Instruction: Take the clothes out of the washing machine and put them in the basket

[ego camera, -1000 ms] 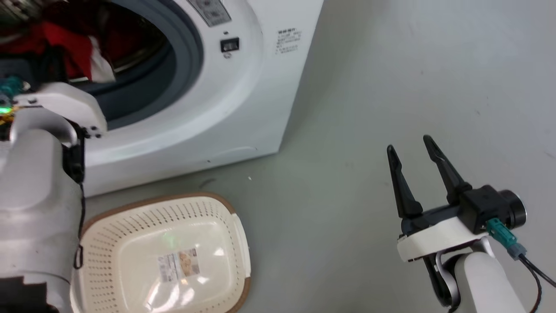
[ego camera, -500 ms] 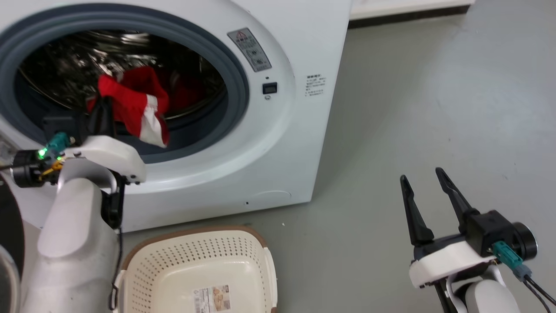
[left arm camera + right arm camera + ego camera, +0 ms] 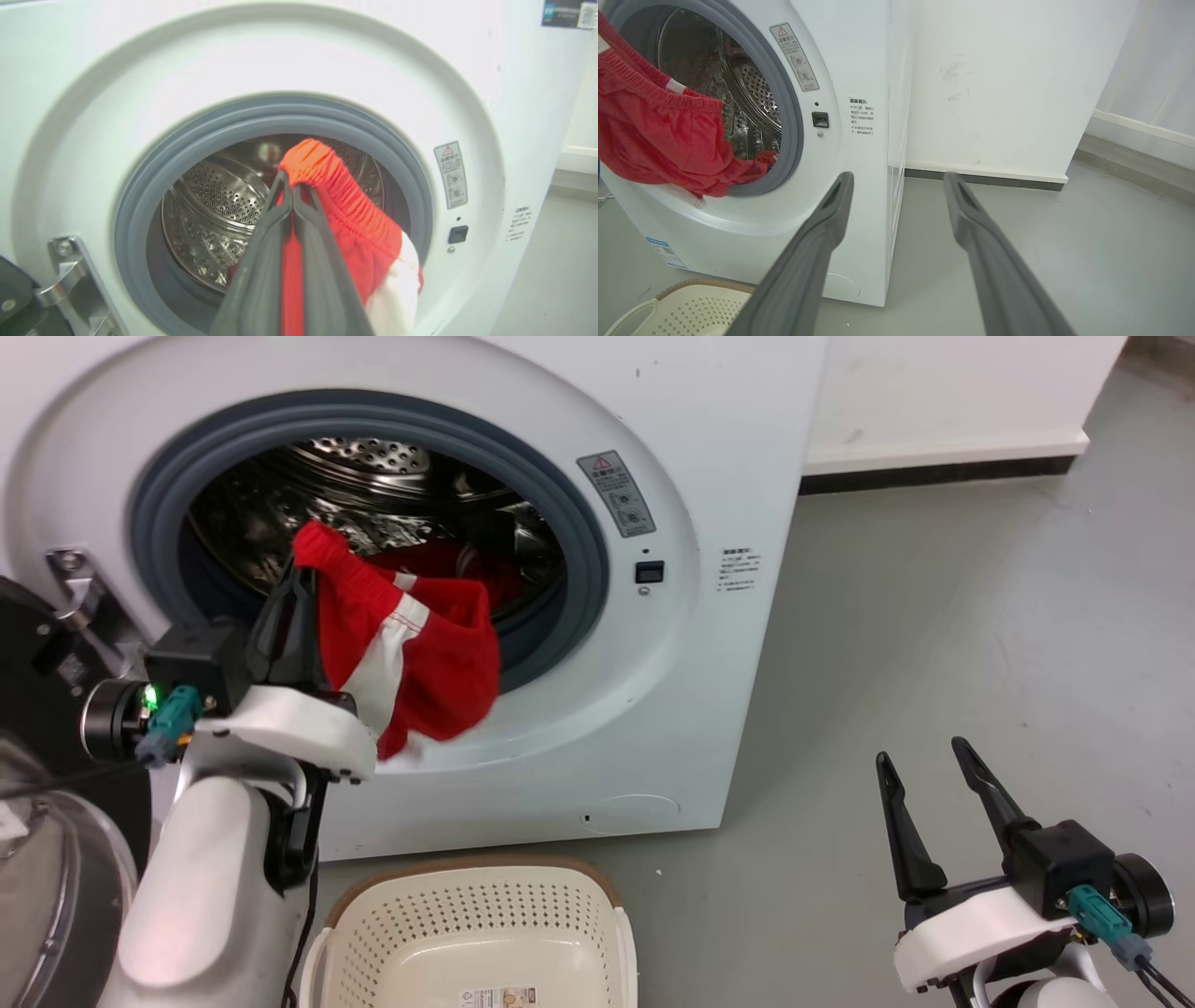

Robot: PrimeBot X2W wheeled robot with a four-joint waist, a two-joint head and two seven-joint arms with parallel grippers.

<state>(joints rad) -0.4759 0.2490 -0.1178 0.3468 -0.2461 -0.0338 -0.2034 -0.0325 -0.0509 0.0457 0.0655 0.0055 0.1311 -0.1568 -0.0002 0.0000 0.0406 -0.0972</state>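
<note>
Red clothes [image 3: 411, 653] in left end effector [image 3: 298, 577]

Left claw [image 3: 302, 577] drew red garment [image 3: 415, 663] out past porthole rim [image 3: 595, 577], cam tilted up

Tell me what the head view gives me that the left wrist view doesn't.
Head view: the basket on the floor in front of the washing machine, and the right gripper open, empty. Left wrist view: a dark label at the machine's top corner. Both: left gripper shut on the red garment at the porthole, steel drum behind.
</note>
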